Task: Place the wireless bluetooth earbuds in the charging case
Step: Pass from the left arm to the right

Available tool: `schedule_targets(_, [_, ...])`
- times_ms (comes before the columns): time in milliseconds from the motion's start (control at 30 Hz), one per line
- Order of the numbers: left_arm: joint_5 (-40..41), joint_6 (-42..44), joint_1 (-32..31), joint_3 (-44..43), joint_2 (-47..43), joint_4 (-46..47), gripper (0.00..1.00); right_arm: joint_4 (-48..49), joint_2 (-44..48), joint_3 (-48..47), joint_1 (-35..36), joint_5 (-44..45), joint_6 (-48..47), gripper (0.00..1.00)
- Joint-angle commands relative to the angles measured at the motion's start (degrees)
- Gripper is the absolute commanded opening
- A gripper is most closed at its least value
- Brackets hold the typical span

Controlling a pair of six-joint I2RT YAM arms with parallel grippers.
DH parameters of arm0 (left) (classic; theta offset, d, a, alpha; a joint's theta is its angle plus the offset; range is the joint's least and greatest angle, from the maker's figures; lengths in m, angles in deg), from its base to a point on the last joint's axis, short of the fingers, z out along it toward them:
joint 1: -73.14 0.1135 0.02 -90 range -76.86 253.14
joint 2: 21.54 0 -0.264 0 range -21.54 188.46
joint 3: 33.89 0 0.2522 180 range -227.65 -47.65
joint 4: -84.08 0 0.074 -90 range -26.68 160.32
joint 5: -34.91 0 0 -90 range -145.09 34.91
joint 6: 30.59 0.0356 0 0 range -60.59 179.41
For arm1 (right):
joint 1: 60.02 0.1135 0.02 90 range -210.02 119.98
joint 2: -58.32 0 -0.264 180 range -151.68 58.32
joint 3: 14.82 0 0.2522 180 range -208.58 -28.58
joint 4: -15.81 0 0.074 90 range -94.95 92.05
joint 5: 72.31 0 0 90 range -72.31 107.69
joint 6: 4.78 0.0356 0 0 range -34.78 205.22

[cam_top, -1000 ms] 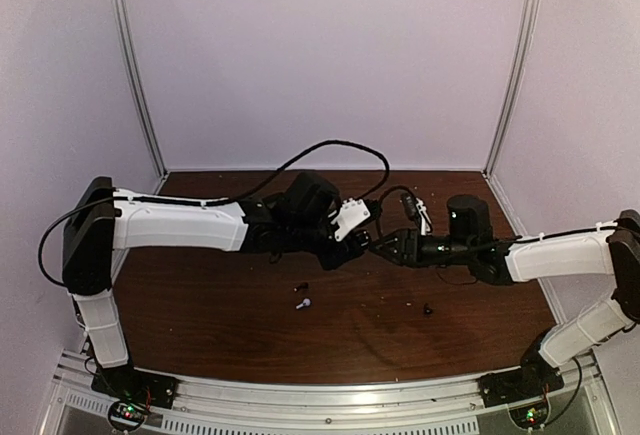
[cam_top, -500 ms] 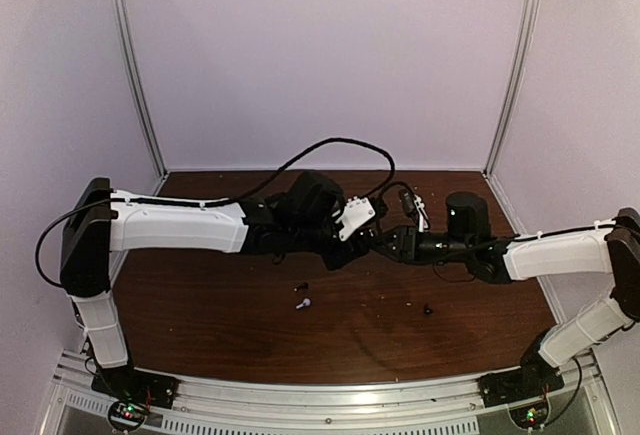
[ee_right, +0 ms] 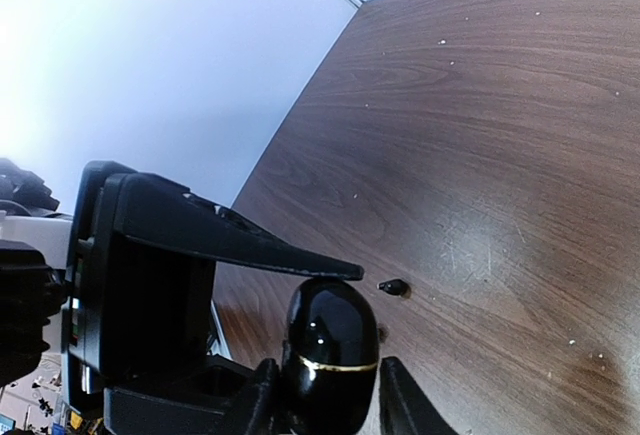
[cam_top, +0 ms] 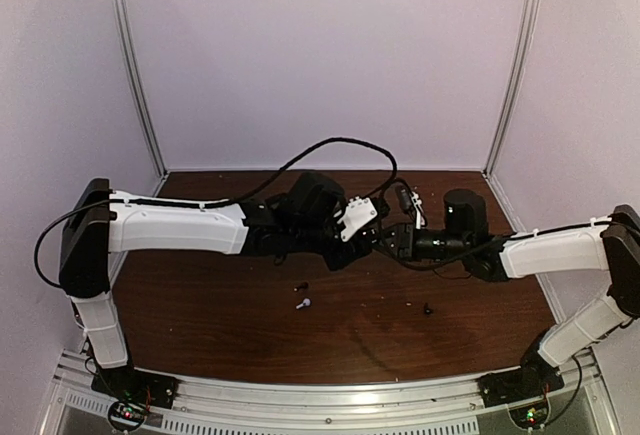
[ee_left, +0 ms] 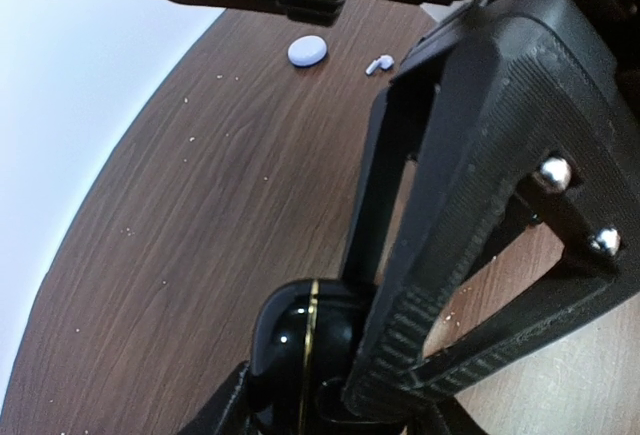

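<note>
Table: a dark wood top (cam_top: 200, 325). All the work sits over its middle, where both arms can reach.
Left arm: it comes in from 9 o'clock (cam_top: 180, 227), laid almost level. I judge it is offering the case to its partner.
Right arm: it comes in from 3 o'clock (cam_top: 555, 252) and meets the left one head-on.
Left gripper: clamped on the charging case (cam_top: 365, 240). Its own wrist view shows a ribbed pad pressed to the shell. I read it as the vice that holds the case clear of the wood.
Right gripper: its fingers stand on either side of the case's lower end, close against it (ee_right: 328, 395). I cannot tell whether they actually bite. My guess is they are set there to take the case from the left gripper.
Charging case: a glossy black egg with a gold seam (ee_right: 330, 340). The lid looks closed. It sits between the two grippers, just toward 12 o'clock of the table's middle, and the top view hides it entirely.
White oval piece: only the left wrist view shows it, lying on the wood beyond the fingers (ee_left: 307, 50). I cannot say what it is.
Far white earbud: just beside that oval, at its 3 o'clock (ee_left: 378, 63).
Near white earbud: at 7 o'clock from the grippers (cam_top: 303, 304), with the left black earbud (cam_top: 300, 286) just at its 12 o'clock.
Right black earbud: at 5 o'clock from the grippers (cam_top: 428, 308).
Lone black earbud: the right wrist view shows it on the wood past the case (ee_right: 393, 286). I cannot tell which of the two black ones it is.
Progress: I see no earbud in the case yet.
</note>
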Motion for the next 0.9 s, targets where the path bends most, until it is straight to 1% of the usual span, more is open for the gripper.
schedule_targets(0, [-0.06, 0.66, -0.68, -1.71, -2.34, 3.69, 0.20, 0.95, -0.52, -1.58, 0.29, -0.96, -0.38, 0.27])
schedule_targets(33, [-0.04, 0.55, -0.67, -1.63, -2.41, 3.68, 0.21, 0.93, -0.46, -1.65, 0.29, -1.17, -0.47, 0.24])
schedule_targets(100, [0.09, -0.14, -0.67, -1.57, -2.60, 3.41, 0.26, 0.48, -0.16, -1.69, 0.24, -1.27, -0.97, 0.18])
schedule_targets(233, [-0.37, -1.64, -0.67, -1.63, -3.58, 1.35, 0.42, 0.05, 0.72, -1.73, 0.26, -1.61, -1.57, 0.09])
schedule_targets(400, [-1.84, -4.19, 0.15, 1.83, -7.70, 1.28, 0.59, -0.42, 2.92, -1.21, 0.24, -1.95, -2.30, 0.07])
schedule_targets(467, [-4.42, -5.25, 0.96, 3.48, -10.02, 1.30, 0.69, -1.19, 3.99, -1.18, 0.26, -2.06, -3.12, 0.07])
schedule_targets(533, [-6.45, -6.21, 1.68, 5.09, -12.25, 1.31, 0.74, -2.01, 5.29, -1.08, 0.27, -2.32, -3.89, 0.06])
schedule_targets(667, [-9.58, -6.94, 2.45, 7.86, -15.86, 1.24, 0.76, -2.17, 8.04, -0.67, 0.27, -3.52, -5.54, 0.03])
schedule_targets(733, [-12.17, -8.88, 2.86, 8.95, -17.40, 1.15, 0.76, -2.22, 9.65, -0.58, 0.27, -4.61, -6.72, 0.03])
schedule_targets(800, [-16.07, -10.00, 3.28, 9.89, -18.61, 1.43, 0.74, -1.94, 11.42, -0.55, 0.30, -6.12, -7.87, 0.02])
schedule_targets(867, [-21.34, -11.30, 3.83, 10.39, -19.63, 2.59, 0.70, -1.71, 13.18, -0.54, 0.25, -7.69, -9.04, 0.02])
